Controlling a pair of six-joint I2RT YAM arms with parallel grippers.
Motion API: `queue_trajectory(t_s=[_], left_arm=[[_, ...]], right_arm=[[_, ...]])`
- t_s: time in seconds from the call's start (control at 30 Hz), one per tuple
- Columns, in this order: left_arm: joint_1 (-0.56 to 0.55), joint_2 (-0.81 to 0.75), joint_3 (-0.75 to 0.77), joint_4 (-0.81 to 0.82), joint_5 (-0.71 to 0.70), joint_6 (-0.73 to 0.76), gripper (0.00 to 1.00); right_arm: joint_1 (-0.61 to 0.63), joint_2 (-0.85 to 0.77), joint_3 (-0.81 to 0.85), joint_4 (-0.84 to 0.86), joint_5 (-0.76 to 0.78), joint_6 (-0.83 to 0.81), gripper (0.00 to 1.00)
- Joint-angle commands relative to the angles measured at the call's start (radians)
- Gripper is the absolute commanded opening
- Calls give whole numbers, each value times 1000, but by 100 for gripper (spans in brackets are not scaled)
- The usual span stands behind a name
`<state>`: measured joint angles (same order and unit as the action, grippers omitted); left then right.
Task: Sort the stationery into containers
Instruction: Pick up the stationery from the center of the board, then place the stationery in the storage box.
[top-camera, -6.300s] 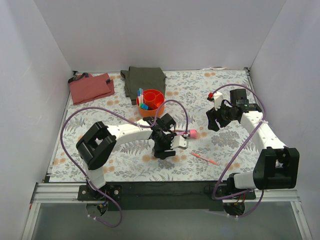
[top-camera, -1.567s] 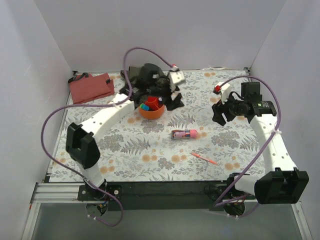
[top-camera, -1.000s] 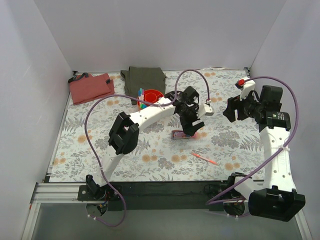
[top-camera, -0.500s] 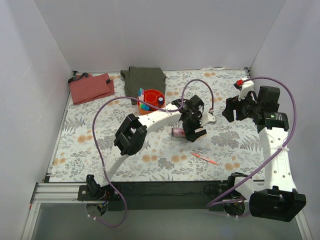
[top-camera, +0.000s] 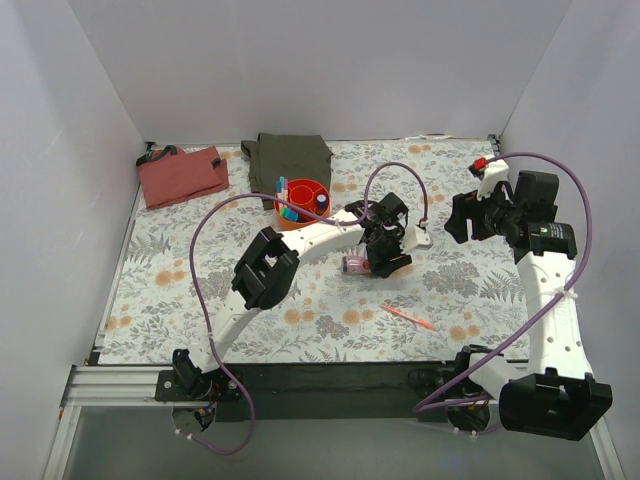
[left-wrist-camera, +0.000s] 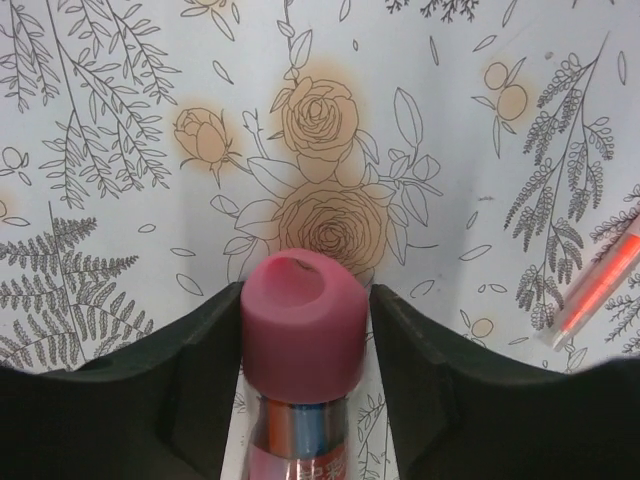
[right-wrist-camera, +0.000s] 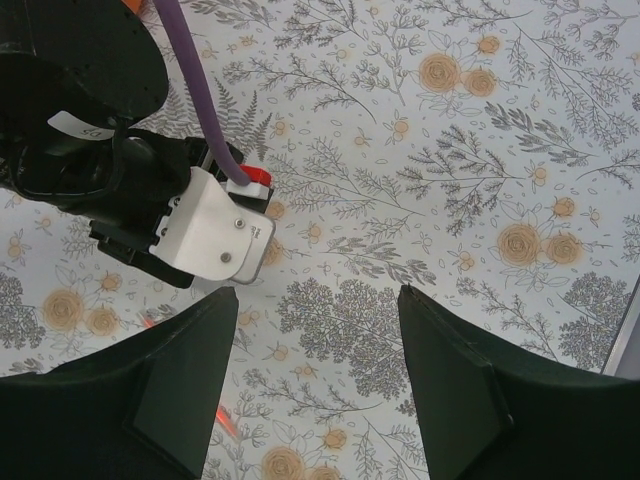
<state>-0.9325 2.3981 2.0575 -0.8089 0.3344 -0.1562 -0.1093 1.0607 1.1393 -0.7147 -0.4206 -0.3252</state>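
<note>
A fat pink tube (top-camera: 356, 265) lies on the floral table mid-right. My left gripper (top-camera: 384, 262) is down over it. In the left wrist view both black fingers (left-wrist-camera: 190, 370) press against the sides of the tube's pink cap (left-wrist-camera: 303, 322), so my left gripper (left-wrist-camera: 305, 290) is shut on it. A thin orange-red pen (top-camera: 408, 318) lies nearer the front; the left wrist view shows this pen (left-wrist-camera: 598, 290) at its right edge. The orange bowl (top-camera: 312, 207) stands behind with several items in it. My right gripper (top-camera: 458, 222) hovers open at the right; in its own view, the right gripper (right-wrist-camera: 317, 292) is empty.
A folded olive-green cloth (top-camera: 290, 158) lies behind the bowl and a folded red cloth (top-camera: 182, 175) at the back left. White walls close in the table on three sides. The left arm's purple cable (top-camera: 395, 175) loops above the tube.
The left gripper left the bowl, came down over the pink tube, and its jaws narrowed onto the cap. The right arm lifted and then stayed almost still.
</note>
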Motion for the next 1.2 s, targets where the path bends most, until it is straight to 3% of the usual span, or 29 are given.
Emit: queue_trajectory(t_s=[0.0, 0.03, 0.07, 0.23, 0.4, 0.73, 0.83, 0.97, 1.03, 1.13, 1.17], left_arm=[[-2, 13, 12, -27, -20, 52, 44], [0, 15, 15, -38, -24, 61, 39], [0, 18, 19, -59, -32, 82, 27], [27, 9, 104, -162, 11, 104, 3], [73, -98, 201, -156, 74, 35, 0], [233, -388, 56, 60, 8, -89, 0], [303, -474, 3, 195, -21, -160, 0], [389, -684, -282, 633, -46, -262, 0], [426, -775, -498, 799, -66, -357, 0], [446, -891, -828, 1333, -92, -445, 0], [445, -905, -899, 1420, -107, -447, 0]], right_arm=[[3, 10, 48, 9, 13, 18, 74], [2, 13, 50, 9, 19, 18, 74], [2, 15, 56, 8, 20, 20, 74], [2, 31, 68, 4, 29, 17, 74], [2, 53, 92, 6, 34, 17, 74], [0, 119, 135, 17, 40, 51, 73], [0, 127, 134, 26, 40, 63, 73], [0, 134, 134, 32, 39, 69, 73], [0, 140, 143, 27, 43, 72, 73], [0, 151, 163, 24, 54, 72, 73], [0, 159, 168, 20, 55, 72, 73]])
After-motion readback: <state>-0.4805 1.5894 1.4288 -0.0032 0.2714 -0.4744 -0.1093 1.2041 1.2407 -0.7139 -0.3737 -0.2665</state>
